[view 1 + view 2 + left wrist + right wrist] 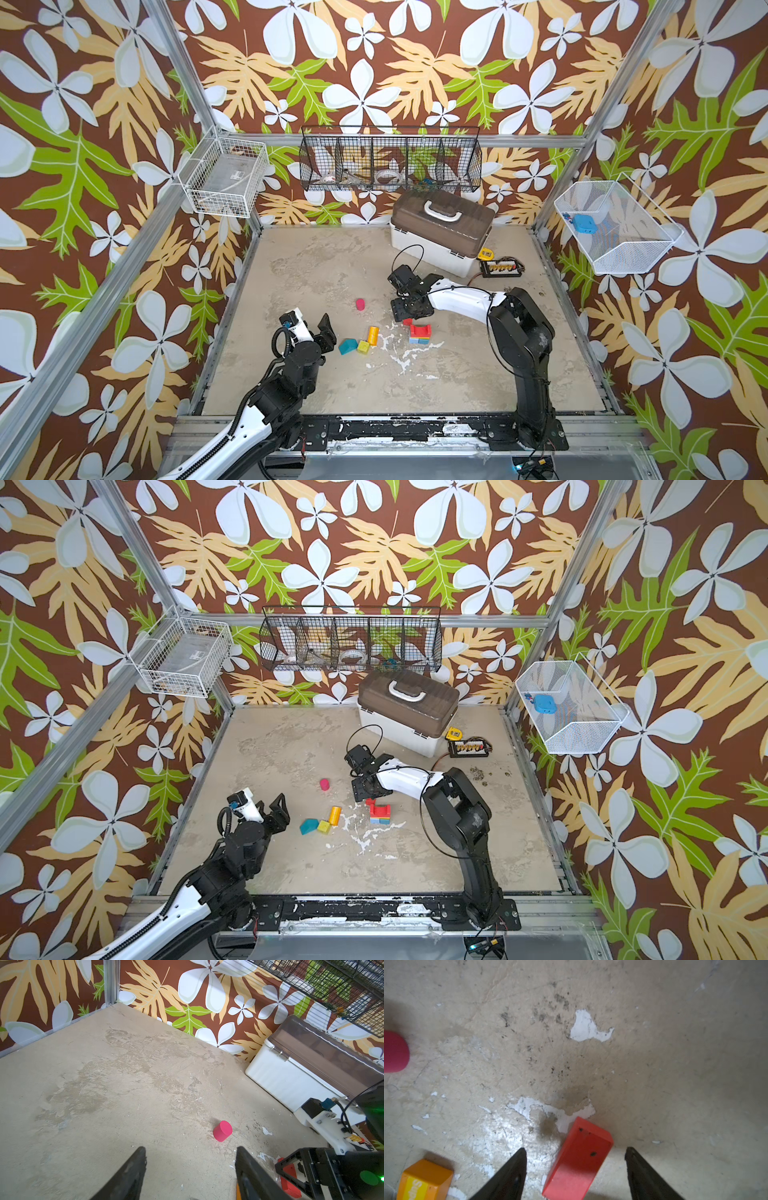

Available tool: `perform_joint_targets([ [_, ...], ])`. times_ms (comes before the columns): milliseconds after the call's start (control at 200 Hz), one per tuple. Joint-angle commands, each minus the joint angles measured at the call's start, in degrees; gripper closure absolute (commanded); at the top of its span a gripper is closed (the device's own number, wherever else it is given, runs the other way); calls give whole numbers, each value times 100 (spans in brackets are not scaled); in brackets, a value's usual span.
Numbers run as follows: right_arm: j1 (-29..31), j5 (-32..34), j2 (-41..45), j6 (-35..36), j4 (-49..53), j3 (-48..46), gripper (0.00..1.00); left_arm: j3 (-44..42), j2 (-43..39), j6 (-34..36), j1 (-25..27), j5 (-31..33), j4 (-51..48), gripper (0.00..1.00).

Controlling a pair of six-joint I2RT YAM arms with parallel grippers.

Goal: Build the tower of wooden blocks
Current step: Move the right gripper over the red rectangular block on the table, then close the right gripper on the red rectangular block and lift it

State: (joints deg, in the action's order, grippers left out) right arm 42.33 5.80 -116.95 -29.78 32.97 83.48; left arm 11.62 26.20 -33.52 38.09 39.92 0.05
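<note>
Right gripper (575, 1148) jaws apart, straddling the red rectangular wooden block (579, 1159) just beside the red wooden arch (419, 331). Block's long axis runs roughly along the fingers (508, 1176), slightly skewed.

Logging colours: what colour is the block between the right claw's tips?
The block is red; right wrist view shows it best.

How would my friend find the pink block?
Start at the big white case with the brown lid at the back. In front of it, leftward, the pink block sits alone on the table. It's the only pink one, a short cylinder.
</note>
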Motion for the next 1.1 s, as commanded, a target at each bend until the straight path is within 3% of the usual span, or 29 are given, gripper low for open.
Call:
perform_joint_targets([
  [0, 3, -166, -54, 16, -20, 45, 28, 36, 24, -14, -3, 69, 117, 31],
  [265, -1, -545, -175, 80, -158, 162, 54, 54, 101, -6, -3, 69, 144, 30],
  [490, 29, -595, -239, 215, -102, 254, 52, 60, 157, 12, -3, 131, 191, 30],
  [761, 118, 58, -247, 407, 340, 414, 49, 52, 129, 13, -1, 140, 204, 30],
  [1096, 157, -158, -319, 561, 333, 389, 51, 52, 122, -1, -5, 165, 187, 31],
])
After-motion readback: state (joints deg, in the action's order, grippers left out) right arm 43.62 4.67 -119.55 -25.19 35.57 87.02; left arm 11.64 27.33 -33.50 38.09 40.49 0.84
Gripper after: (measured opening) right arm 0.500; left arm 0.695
